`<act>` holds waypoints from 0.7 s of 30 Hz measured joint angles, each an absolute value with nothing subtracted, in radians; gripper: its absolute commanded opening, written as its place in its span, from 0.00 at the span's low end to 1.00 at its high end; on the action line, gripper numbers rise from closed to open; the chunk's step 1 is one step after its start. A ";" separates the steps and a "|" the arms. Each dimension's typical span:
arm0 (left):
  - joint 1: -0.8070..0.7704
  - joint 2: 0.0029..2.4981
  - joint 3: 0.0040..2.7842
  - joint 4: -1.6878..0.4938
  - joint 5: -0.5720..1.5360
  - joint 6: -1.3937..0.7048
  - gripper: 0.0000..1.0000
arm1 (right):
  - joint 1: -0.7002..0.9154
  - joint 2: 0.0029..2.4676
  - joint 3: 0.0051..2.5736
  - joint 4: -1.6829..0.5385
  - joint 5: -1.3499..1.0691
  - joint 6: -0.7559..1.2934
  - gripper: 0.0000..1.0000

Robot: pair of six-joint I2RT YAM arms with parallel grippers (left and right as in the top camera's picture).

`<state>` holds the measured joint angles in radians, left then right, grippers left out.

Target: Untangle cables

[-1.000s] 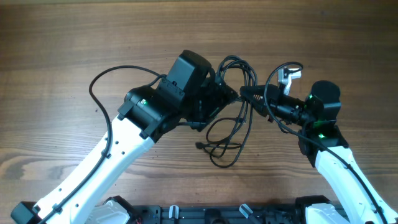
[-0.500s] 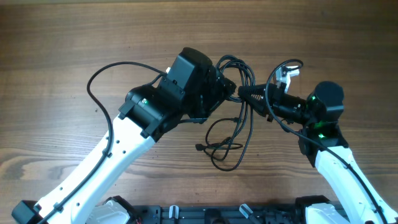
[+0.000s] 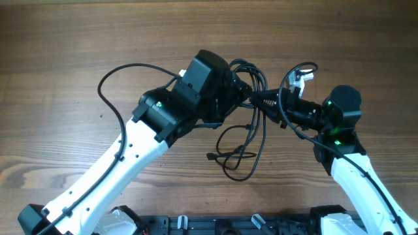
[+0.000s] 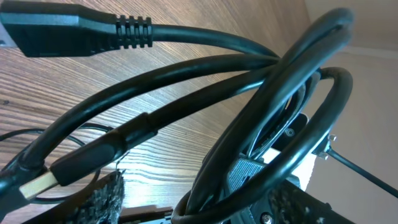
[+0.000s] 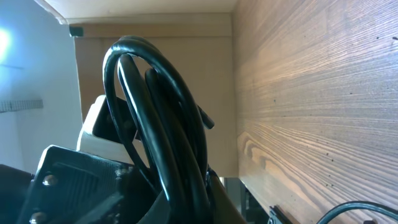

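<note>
- The cables [image 3: 256, 121] hung over the middle of the wooden table [image 3: 78, 39], as one tangled bunch of thin black cords between the two arms.
- The top of the bunch was lifted and bunched into tight loops, right where the two grippers met.
- From there, looser loops hung down above the wood towards the near edge, with one small plug end [image 3: 210, 155] hanging in the air at the left of those loops.
- In the left wrist view the cables [image 4: 205, 93] crossed close to the lens, several strands overlapping. A black moulded plug [image 4: 68, 28] lay along the top, and another plug with a pale metal tip [image 4: 81, 165] sat lower left.
- The left gripper [image 3: 240, 88] reached into the bunch from the left, and its ribbed fingers [image 4: 106, 196] stood wide apart with strands running across the gap and nothing pinched.
- The right gripper [image 3: 258, 98] came in from the right with its fingers closed tight on the cables at the raised part.
- In the right wrist view the cables [image 5: 158, 118] arched up in a steep loop just in front of the camera.
- The left arm's own thicker black wire [image 3: 114, 75] curved out over the table, well apart from the bunch.
</note>
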<state>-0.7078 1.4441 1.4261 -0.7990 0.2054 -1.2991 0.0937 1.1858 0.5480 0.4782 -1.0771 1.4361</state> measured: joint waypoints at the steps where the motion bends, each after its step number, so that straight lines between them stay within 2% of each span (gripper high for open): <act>1: -0.708 1.444 1.426 -0.799 0.205 -1.301 0.63 | 0.094 1.186 0.548 0.479 -1.077 1.436 0.04; 4: -0.708 1.444 1.426 -0.799 0.202 -1.300 0.62 | 0.094 1.186 0.548 0.481 -1.078 1.436 0.04; 9: -0.708 1.444 1.426 -0.799 0.191 -1.302 0.32 | 0.094 1.186 0.548 0.503 -1.083 1.436 0.04; 13: -0.708 1.444 1.426 -0.794 0.183 -1.299 0.31 | 0.094 1.186 0.548 0.503 -1.099 1.436 0.04; 16: -0.708 1.444 1.426 -0.793 0.181 -1.298 0.20 | 0.094 1.186 0.548 0.503 -1.100 1.436 0.04; 19: -0.708 1.445 1.426 -0.796 0.179 -1.297 0.04 | 0.093 1.186 0.548 0.506 -1.099 1.436 0.04; 21: -0.708 1.449 1.426 -0.802 0.176 -1.289 0.04 | 0.090 1.186 0.548 0.506 -1.099 1.436 0.04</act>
